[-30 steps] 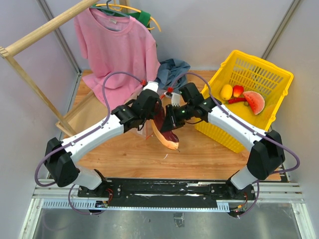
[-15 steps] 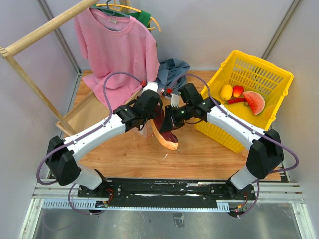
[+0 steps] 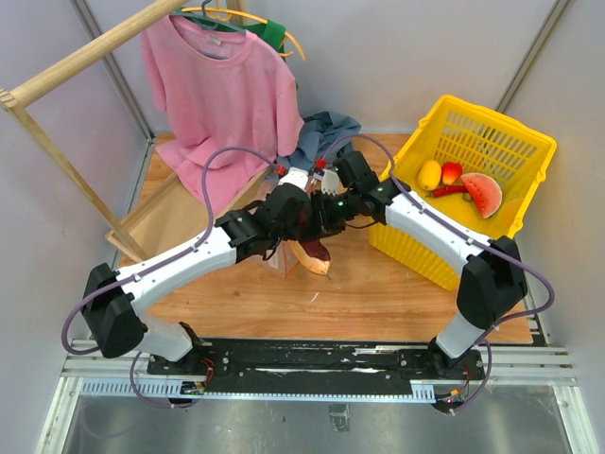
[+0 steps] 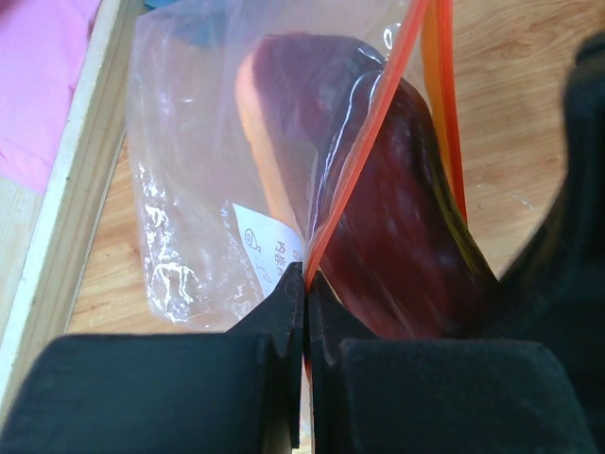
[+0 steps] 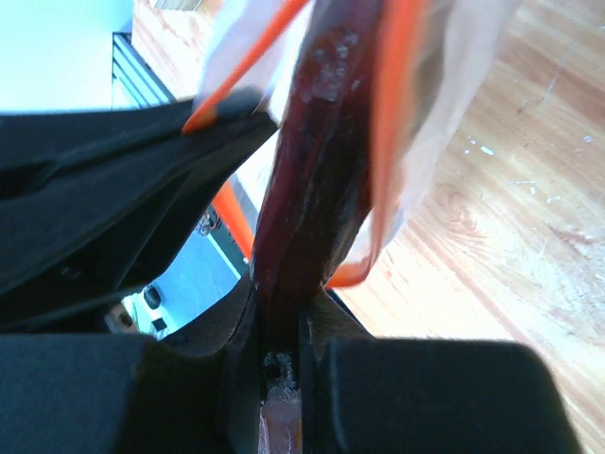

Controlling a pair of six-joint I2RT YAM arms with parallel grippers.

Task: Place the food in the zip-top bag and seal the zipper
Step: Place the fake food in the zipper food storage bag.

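Plainly the move turns on the line between the dark brown-purple piece [image 5: 317,142] and the mouth of the zip-top bag [image 4: 189,161]. The right gripper [image 5: 276,326] is clamped on the near end of the piece. The piece's long axis runs straight away from that gripper, up between the two orange-red lips of the zipper [image 4: 364,142]. The left gripper [image 4: 304,288] is pinched tight on one lip and holds the mouth up above the table [image 3: 397,293]. Seen from the left wrist, part of the piece already shows through the clear film, above the white label [image 4: 269,251]; the rest lies between the lips.

My judgement is that the piece must go further along its own length, and the right arm is the one placed to push it.

The watermelon slice [image 3: 482,194], yellow fruit [image 3: 430,174], red pepper-like piece [image 3: 452,171] and thin red chili [image 3: 446,190] lie in the yellow basket [image 3: 473,128], on the right arm's side.

From above, both wrists cover the bag mouth. How deep the piece sits I cannot tell. No slider shows, and the bag's far end is cut off
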